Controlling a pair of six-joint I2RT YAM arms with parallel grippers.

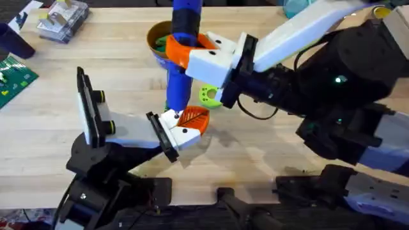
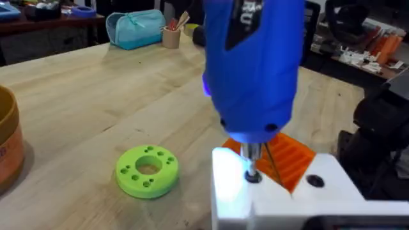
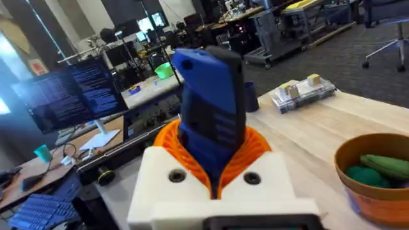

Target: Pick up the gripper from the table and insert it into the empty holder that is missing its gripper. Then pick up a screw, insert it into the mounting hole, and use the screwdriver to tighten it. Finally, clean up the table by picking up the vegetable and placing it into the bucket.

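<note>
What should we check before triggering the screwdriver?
1. Right gripper clamped on the screwdriver: ok.
2. Tip over a mounting hole in the holder: ok, it meets the hole in the left wrist view.
3. Screw seated under the tip: cannot tell.
4. Orange gripper in the holder: ok.
5. Lime-green ring apart from the holder: ok.
6. Vegetable in the bucket: ok, green pieces lie inside.
</note>
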